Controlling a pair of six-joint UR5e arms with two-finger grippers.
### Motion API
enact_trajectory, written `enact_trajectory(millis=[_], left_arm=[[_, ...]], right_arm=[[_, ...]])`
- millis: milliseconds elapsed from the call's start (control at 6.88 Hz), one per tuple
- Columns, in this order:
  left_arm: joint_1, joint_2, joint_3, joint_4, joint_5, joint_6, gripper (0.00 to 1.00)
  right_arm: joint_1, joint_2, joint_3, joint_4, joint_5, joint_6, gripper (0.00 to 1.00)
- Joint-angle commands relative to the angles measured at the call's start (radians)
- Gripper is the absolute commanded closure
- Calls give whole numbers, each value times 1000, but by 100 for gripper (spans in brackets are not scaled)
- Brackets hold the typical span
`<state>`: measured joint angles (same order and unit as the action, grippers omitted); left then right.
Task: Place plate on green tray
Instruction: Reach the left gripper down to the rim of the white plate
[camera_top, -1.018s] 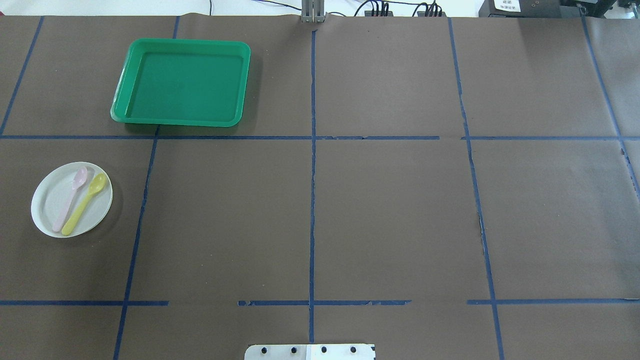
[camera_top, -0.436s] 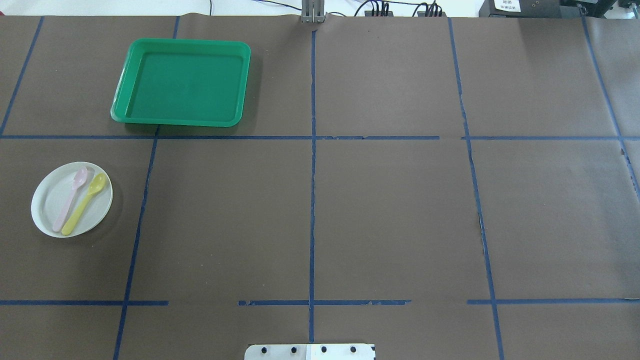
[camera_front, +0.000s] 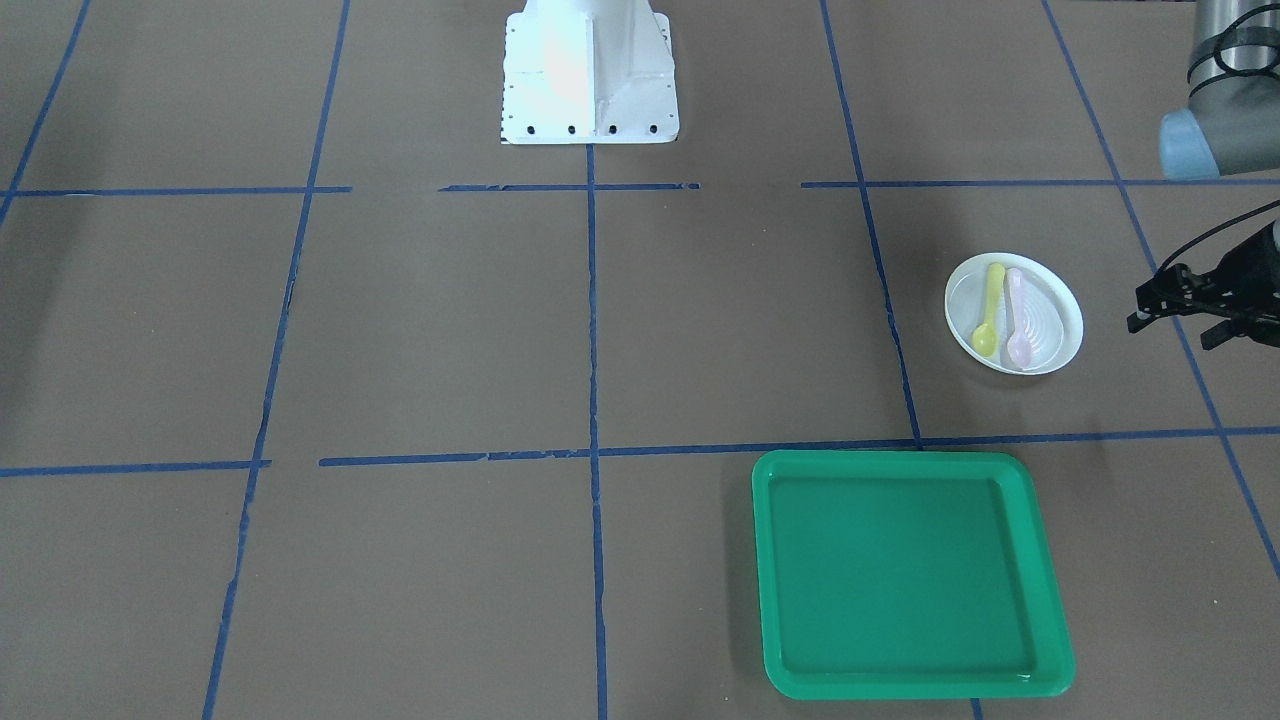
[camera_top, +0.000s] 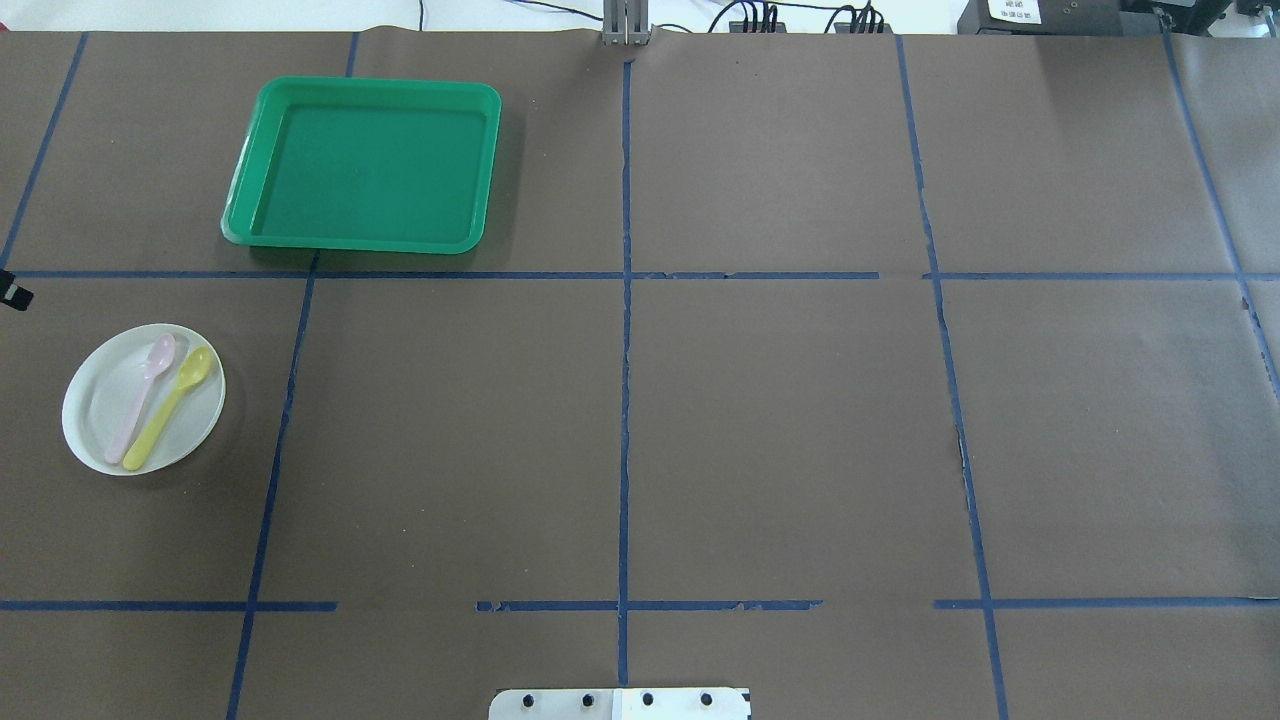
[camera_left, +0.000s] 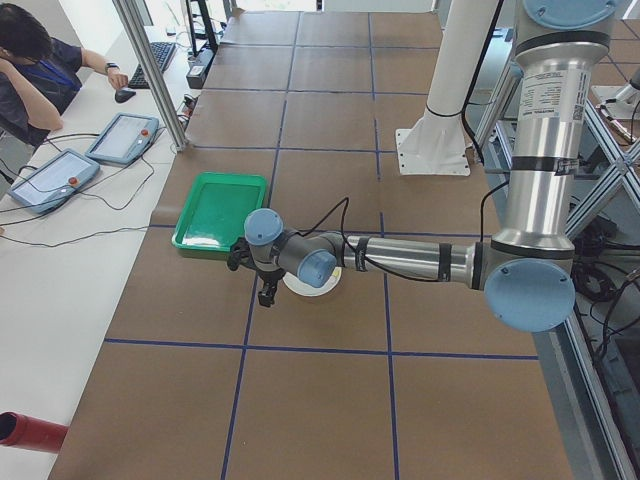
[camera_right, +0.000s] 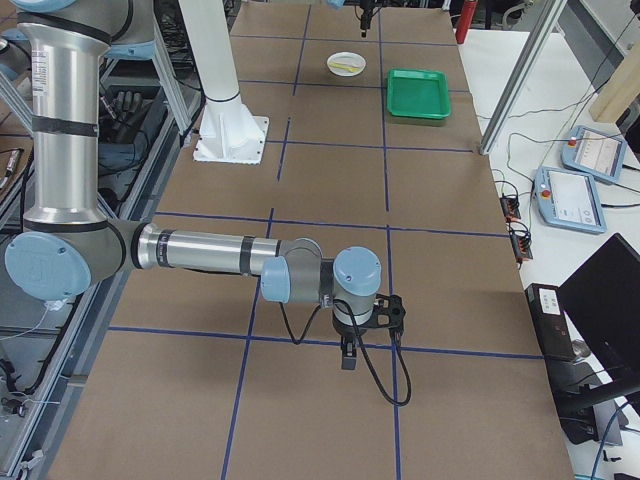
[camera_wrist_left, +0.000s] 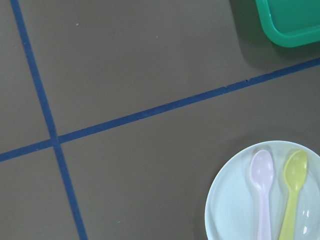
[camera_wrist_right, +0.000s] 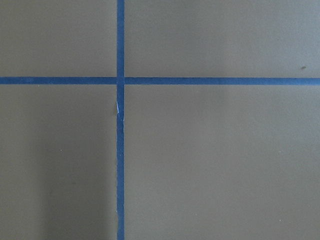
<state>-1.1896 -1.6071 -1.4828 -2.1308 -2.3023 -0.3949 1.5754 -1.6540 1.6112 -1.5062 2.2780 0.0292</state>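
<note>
Jaws on the left gripper (camera_front: 1170, 330) look spread and empty, near the plate (camera_front: 1055, 315) on the table's left; the right gripper's (camera_right: 347, 355) are spread and empty too. Tray (camera_front: 900, 570) sits farther out. My worry: a rim pinch tilts the plate, and both loose spoons (camera_front: 990, 315) slide off.

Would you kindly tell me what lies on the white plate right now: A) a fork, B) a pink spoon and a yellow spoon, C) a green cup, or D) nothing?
B: the plate holds a pink spoon and a yellow spoon lying side by side.
</note>
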Motion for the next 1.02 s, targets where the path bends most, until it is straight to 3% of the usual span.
enact_trajectory(millis=[0,582,727,873], left_arm=[[76,10,104,-211,66,-151,0],[153,32,99,-314,54,-205,0],[154,41,99,-330,52,-203,6],[163,47,99,-328,49,-202,42]], right_arm=[[0,-1,1,1,0,0,0],[0,0,1,0,0,0,0],[0,-1,0,1,0,0,0],[0,-1,1,1,0,0,0]])
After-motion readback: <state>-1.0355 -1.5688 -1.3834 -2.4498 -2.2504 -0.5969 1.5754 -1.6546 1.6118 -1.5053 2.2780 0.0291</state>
